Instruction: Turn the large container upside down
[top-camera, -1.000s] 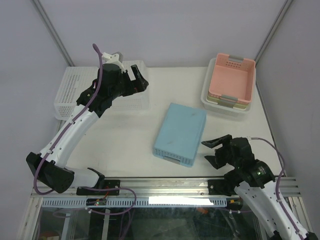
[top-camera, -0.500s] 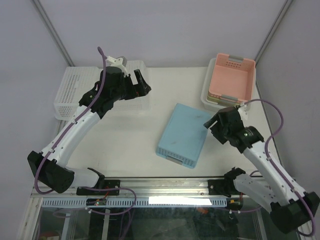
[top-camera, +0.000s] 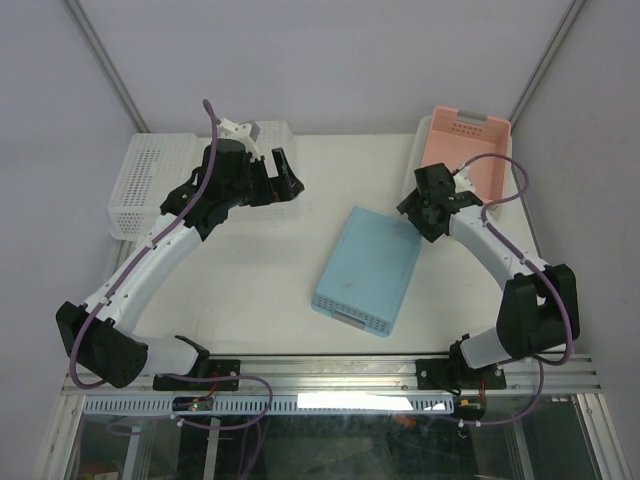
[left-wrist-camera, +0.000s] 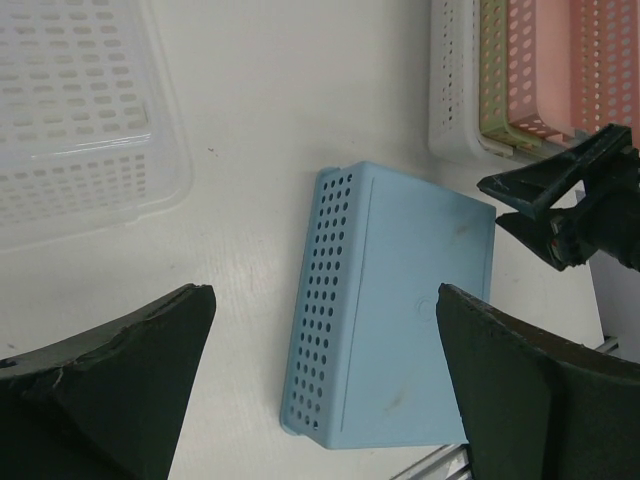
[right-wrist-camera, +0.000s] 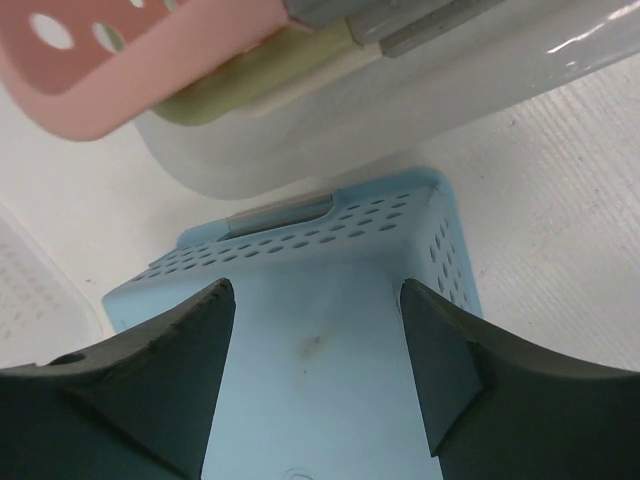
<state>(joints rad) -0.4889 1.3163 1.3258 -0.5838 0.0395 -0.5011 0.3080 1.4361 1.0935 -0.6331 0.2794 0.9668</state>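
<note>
The large container (top-camera: 140, 185) is the blue perforated basket, lying upside down mid-table. It also shows in the left wrist view (left-wrist-camera: 70, 110). My left gripper (top-camera: 289, 174) is open and empty, raised over the whitish tub's right end; in its wrist view (left-wrist-camera: 325, 300) the jaws stand wide apart. My right gripper (top-camera: 418, 218) is open and empty, hovering over the far end of the blue basket, and its wrist view (right-wrist-camera: 317, 290) shows the jaws spread.
A translucent whitish tub with a grid base lies at the far left, also in the left wrist view (left-wrist-camera: 400, 310) and the right wrist view (right-wrist-camera: 320, 370). A stack of pink, green and white baskets (top-camera: 480, 155) stands at the back right, close to my right gripper.
My right arm has swung from the near right edge up to the far end of the blue basket, which shifted slightly right. My left gripper has drifted a little right.
</note>
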